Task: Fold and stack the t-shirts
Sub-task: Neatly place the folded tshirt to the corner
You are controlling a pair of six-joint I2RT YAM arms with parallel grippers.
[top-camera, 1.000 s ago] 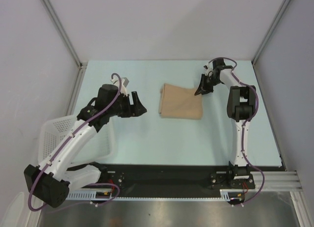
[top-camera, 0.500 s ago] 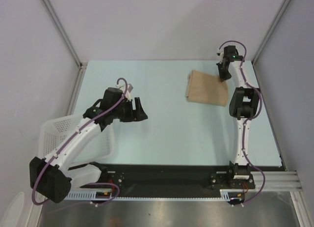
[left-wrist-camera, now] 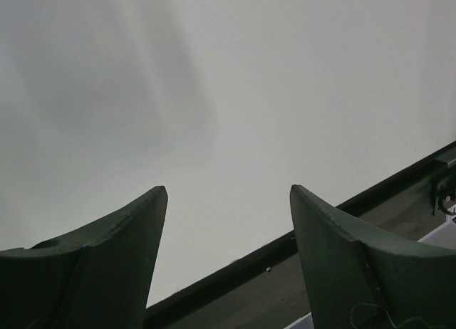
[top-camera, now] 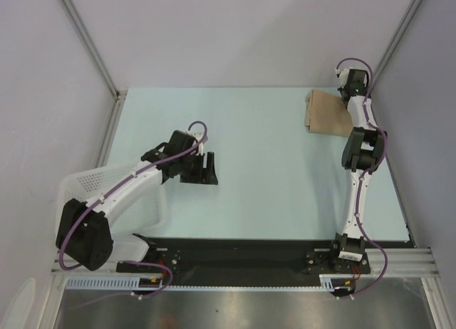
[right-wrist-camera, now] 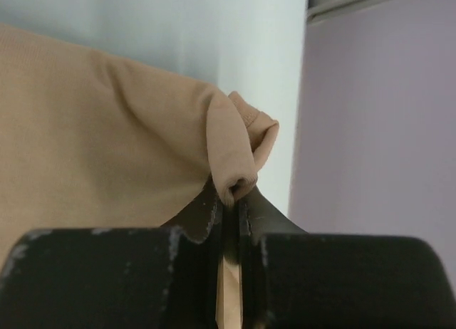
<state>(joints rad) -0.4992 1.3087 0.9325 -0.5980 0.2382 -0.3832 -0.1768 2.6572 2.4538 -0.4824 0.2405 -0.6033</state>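
The right tool is pressed together on a corner of the tan t-shirt; in the right wrist view the right tool has its two dark fingers closed tight on a small rolled bunch of the hem, and a thin sliver of cloth shows in the slit between them; from that pinch the t-shirt spreads away to the left of the tool as a smooth sheet lying on the pale surface; a lilac wall stands close on the tool's right.

From above, the t-shirt is a folded, roughly rectangular piece at the far right corner of the surface; most of it lies just left of the right tool and on its near side, and the right arm crosses its right edge.

The left tool is spread, with nothing between its fingers; in the left wrist view the left tool shows two dark fingers standing well apart over the bare surface; a black rail runs slantwise past their tips; the t-shirt is well apart from this tool, far off to its right; a white lattice basket sits behind this tool, under the left arm, at the surface's near left edge.
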